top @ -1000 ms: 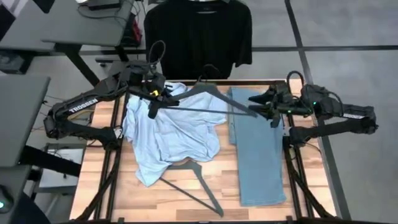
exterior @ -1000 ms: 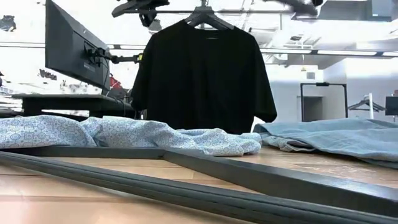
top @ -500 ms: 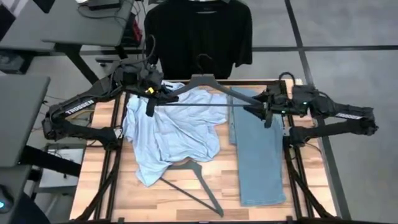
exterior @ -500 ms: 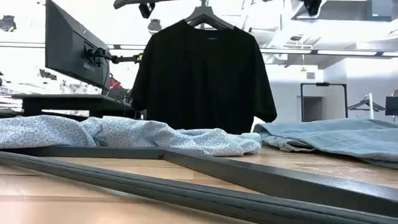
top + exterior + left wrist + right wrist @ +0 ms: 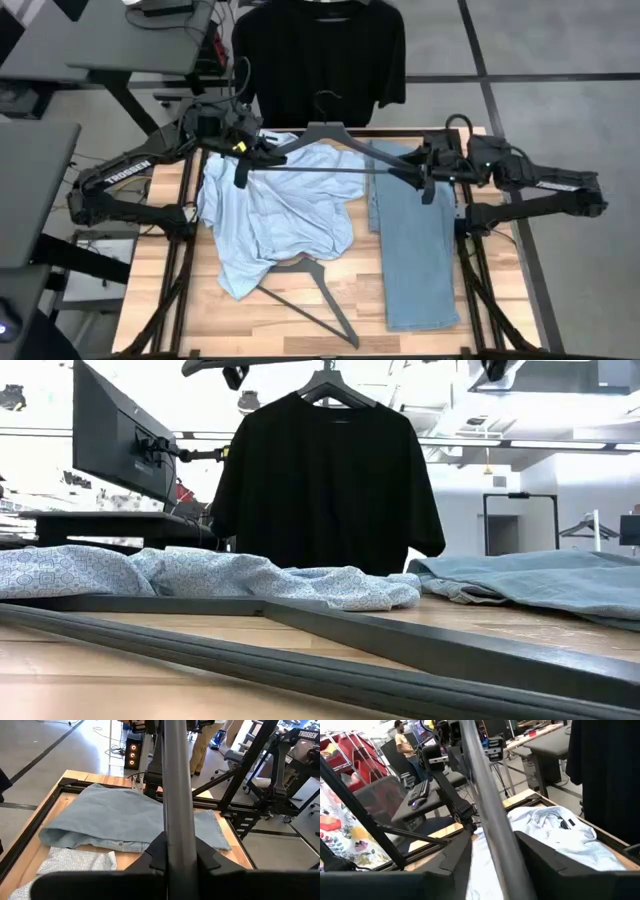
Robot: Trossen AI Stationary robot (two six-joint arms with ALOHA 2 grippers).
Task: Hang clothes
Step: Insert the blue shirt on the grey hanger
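Spanning the upper middle of the high view, a dark hanger [image 5: 330, 150] is held above the table [image 5: 300, 300] between both arms: the left gripper [image 5: 243, 160] is clamped on its left end and the right gripper [image 5: 425, 178] on its right end. White "TROSSEN" lettering reads along the left arm. Below the hanger, the pale blue-white shirt [image 5: 270, 215] lies crumpled at centre left, touching the folded jeans [image 5: 415, 240] laid lengthwise at centre right. The black t-shirt [image 5: 320, 55] hangs at top centre, beyond the table's far edge. A second hanger [image 5: 310, 290] lies flat at lower centre, partly under the shirt.
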